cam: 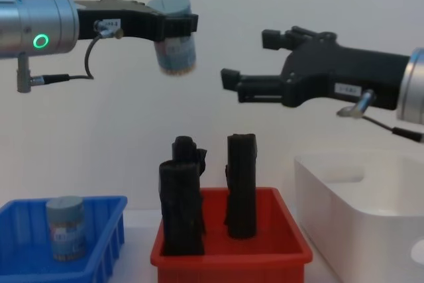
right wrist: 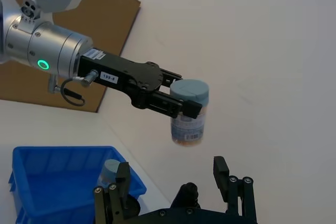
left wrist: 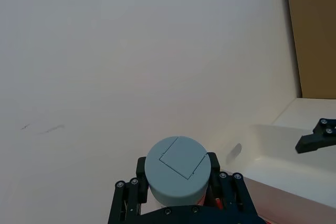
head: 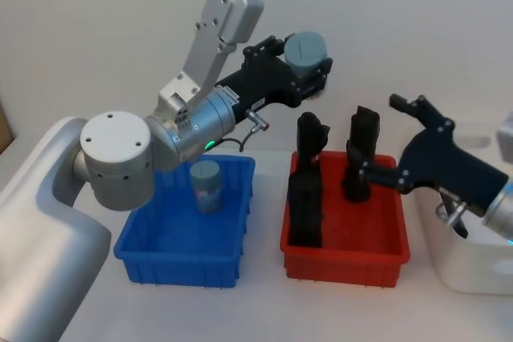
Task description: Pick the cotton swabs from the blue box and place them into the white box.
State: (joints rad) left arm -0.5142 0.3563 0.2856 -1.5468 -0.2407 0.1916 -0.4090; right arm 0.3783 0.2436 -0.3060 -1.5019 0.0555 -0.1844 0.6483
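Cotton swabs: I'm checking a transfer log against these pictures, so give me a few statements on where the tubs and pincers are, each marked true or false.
1. The left pincer holds a cotton swab tub up in the air. True.
2. The blue box is empty. False: a second tub stands upright in it.
3. The right pincer is shut on a black roll. False: it is open, holds nothing and is raised over the red box.
4. Black rolls stand upright in the red box. True.
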